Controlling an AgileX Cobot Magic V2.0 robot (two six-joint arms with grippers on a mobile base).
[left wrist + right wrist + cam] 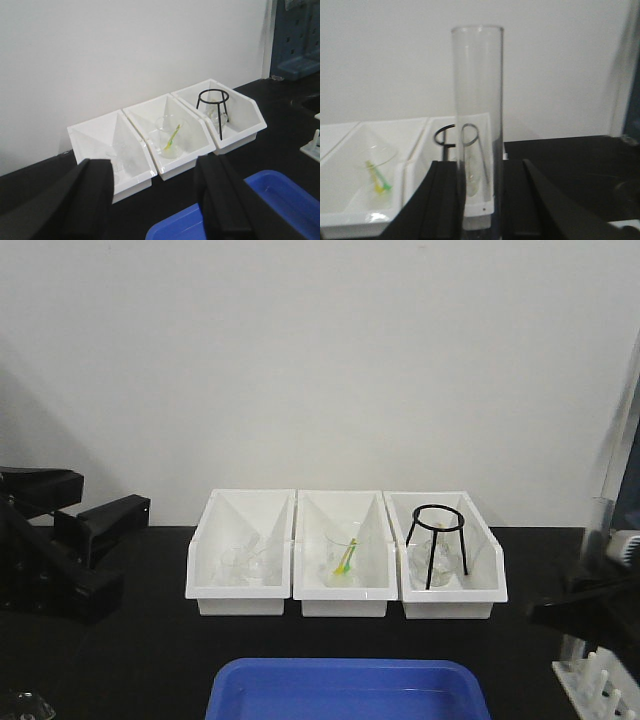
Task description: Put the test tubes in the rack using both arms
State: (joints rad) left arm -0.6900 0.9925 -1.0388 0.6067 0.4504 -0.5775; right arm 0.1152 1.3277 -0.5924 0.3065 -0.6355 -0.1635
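In the right wrist view one clear test tube point(477, 100) stands upright, and my right gripper point(480, 200) is shut on its lower part, a black finger pressing each side. The front view shows that tube point(600, 518) rising above the right gripper point(590, 585) at the far right, over the white rack point(598, 685) with its upright pegs in the bottom right corner. My left gripper point(155, 200) is open with nothing between its fingers. It hovers at the left side of the table point(112, 495), pointing toward the bins. A sliver of the rack point(315, 142) shows at the left wrist view's right edge.
Three white open-fronted bins point(345, 595) stand in a row against the wall, the right one holding a black tripod ring point(438, 540), the middle one glassware with a yellow-green item point(345, 558). A blue tray point(345, 690) lies at the front centre. A glass piece point(20, 706) sits bottom left.
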